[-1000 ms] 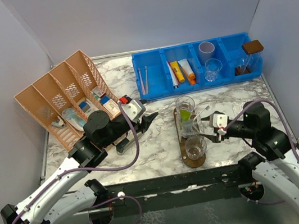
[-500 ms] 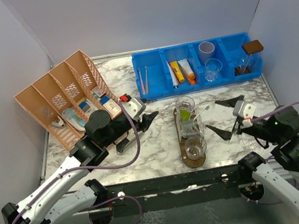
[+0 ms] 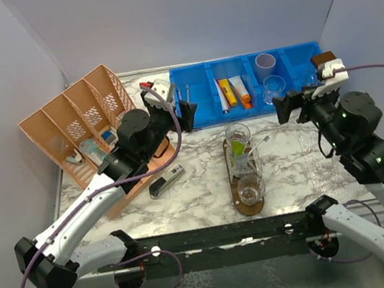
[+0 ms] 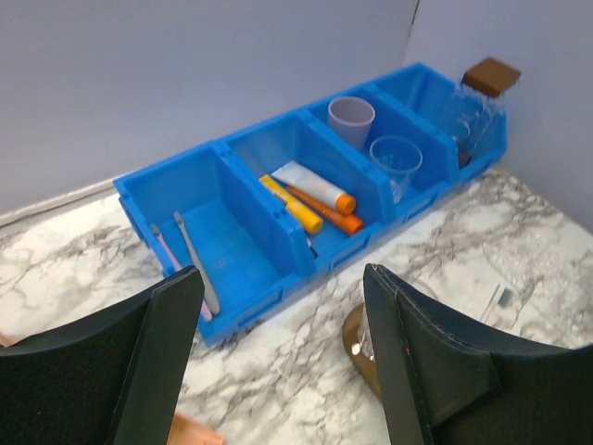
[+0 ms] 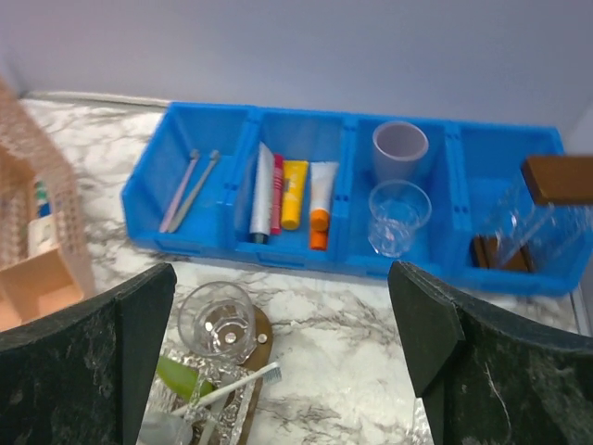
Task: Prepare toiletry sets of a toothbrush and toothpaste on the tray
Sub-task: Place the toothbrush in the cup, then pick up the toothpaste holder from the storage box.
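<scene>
Sitting on tray (image 3: 250, 210), three tumblers (image 3: 251, 190), one tube (image 3: 238, 148)

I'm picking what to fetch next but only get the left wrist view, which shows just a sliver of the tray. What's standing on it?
Observer: Three clear tumblers in a row along the tray: far tumbler, middle tumbler, near tumbler.
Operator: Any of them filled?
Observer: Only the middle tumbler seems to be, with a lime green tube and a toothbrush.
Operator: Where's the right arm?
Observer: The right pincer hangs open and empty above the table, just in front of the blue bin.
</scene>
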You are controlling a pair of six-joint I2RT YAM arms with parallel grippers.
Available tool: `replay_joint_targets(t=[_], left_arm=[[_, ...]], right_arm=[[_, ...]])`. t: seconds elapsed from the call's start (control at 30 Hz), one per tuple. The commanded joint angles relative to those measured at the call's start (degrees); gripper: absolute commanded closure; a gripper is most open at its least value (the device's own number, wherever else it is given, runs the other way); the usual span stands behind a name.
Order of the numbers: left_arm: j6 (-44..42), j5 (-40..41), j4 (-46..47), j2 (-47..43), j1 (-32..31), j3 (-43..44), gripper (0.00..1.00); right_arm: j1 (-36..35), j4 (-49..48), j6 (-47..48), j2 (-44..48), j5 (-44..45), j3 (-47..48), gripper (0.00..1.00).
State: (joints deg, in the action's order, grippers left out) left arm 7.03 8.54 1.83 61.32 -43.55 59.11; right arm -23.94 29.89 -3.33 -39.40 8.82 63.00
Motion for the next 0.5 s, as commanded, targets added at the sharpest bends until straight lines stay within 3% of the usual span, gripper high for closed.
replay_joint_targets(t=[0.0, 0.1, 0.2, 0.3, 0.47], left_arm=[[3.49, 3.70, 1.45, 5.02, 0.81, 6.58, 0.26], [3.92, 2.35, 2.22, 7.93, 2.29, 9.67, 0.22], [3.96, 0.15, 2.99, 9.34, 4.15, 10.81, 0.02], [3.53, -1.98, 4.64, 9.03, 5.93, 8.40, 0.01], [3.31, -5.60, 6.82, 7.78, 8.86, 2.79, 0.01]], right_arm=[[-0.27, -1.01, -9.78, -5.39, 16.80, 1.26, 0.00], [-0.21, -3.83, -7.74, -9.44, 18.96, 1.16, 0.00], [-0.27, -2.40, -4.21, -15.15, 23.17, 3.75, 0.00], [-0.18, -2.51, -3.30, -21.11, 29.34, 5.60, 0.00], [4.63, 2.79, -4.08, -31.85, 26.65, 12.97, 0.00]])
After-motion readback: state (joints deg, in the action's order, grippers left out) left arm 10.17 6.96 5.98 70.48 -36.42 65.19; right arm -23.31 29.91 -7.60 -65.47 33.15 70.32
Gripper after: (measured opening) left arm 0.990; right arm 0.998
